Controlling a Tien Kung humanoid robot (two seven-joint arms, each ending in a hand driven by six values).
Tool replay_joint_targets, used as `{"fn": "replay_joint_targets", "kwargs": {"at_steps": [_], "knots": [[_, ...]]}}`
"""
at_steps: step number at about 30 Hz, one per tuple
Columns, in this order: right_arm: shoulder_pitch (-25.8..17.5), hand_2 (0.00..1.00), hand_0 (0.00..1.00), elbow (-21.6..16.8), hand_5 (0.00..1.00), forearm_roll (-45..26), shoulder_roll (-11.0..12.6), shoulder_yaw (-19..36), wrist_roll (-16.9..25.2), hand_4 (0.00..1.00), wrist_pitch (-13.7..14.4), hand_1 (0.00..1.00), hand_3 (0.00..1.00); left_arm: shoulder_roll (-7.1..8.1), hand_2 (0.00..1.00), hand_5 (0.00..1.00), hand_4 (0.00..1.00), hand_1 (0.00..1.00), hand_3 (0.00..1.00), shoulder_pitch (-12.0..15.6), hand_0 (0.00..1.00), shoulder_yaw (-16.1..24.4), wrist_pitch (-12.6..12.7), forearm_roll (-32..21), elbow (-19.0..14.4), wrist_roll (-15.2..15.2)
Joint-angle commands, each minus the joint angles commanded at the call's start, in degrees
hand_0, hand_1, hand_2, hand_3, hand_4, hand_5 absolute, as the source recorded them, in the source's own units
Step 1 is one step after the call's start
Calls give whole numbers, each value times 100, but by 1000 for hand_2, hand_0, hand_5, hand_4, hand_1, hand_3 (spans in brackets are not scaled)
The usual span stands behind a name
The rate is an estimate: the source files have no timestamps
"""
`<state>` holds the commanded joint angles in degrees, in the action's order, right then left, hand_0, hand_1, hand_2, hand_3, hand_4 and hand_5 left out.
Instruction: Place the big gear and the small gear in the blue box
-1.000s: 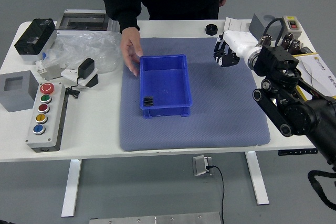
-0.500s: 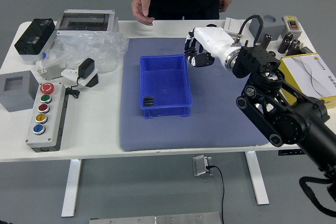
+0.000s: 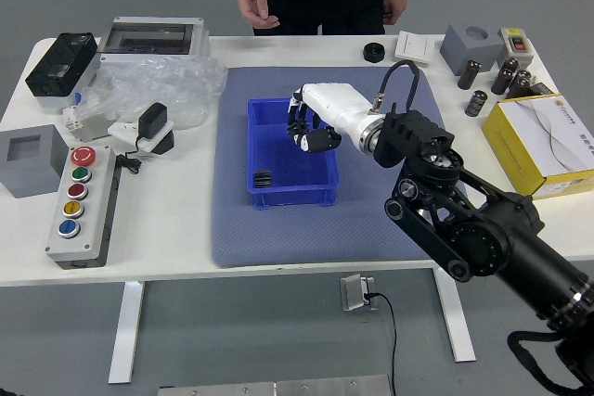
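Coming in from the right, my right hand (image 3: 311,122) is over the upper right part of the blue box (image 3: 293,198). White covers its back, and a dark rounded shape shows at its lower edge; whether that is a gear or part of the hand, I cannot tell. Inside the box, at its lower left, lies a small dark ribbed piece (image 3: 263,179), possibly the small gear. I cannot pick out the big gear with certainty. A black round piece (image 3: 374,52) sits near the mat's far edge. My left hand is out of view.
A person stands at the far side, one hand (image 3: 255,2) raised near the table edge, holding nothing visible. A button panel (image 3: 85,229), plastic bag (image 3: 158,85) and grey box (image 3: 32,159) are left. Black cylinders (image 3: 469,74) and a yellow box (image 3: 543,146) stand right.
My right hand has moved left and slightly down, from the mat's far right to over the blue box. The person's hand has drawn back from beside the box.
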<state>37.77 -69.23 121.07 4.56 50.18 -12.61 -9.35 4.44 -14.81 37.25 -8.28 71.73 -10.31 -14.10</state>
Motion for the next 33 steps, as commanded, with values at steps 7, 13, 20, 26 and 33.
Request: {"fn": "replay_joint_targets", "kwargs": {"at_steps": [7, 13, 20, 26, 33], "knots": [[6, 549, 591, 37, 280, -166, 3, 14, 17, 732, -203, 477, 658, 5, 748, 308, 604, 755, 693, 1, 787, -1, 2, 20, 0, 4], [22, 619, 621, 43, 342, -271, 35, 95, 32, 811, -381, 507, 842, 3, 748, 307, 605, 755, 693, -3, 786, -13, 0, 17, 0, 10], [27, 687, 636, -61, 375, -313, 84, 284, 28, 840, -441, 530, 866, 5, 747, 306, 605, 754, 693, 0, 786, 1, 5, 19, 0, 12], [-45, 733, 647, -375, 395, -273, 301, 628, 5, 849, -460, 558, 856, 20, 746, 306, 607, 753, 692, -5, 785, 32, 16, 17, 0, 17], [-339, 781, 709, -787, 424, -457, 663, 1299, 6, 825, -348, 682, 841, 33, 745, 305, 608, 753, 690, -4, 784, 82, 27, 29, 0, 16]]}}
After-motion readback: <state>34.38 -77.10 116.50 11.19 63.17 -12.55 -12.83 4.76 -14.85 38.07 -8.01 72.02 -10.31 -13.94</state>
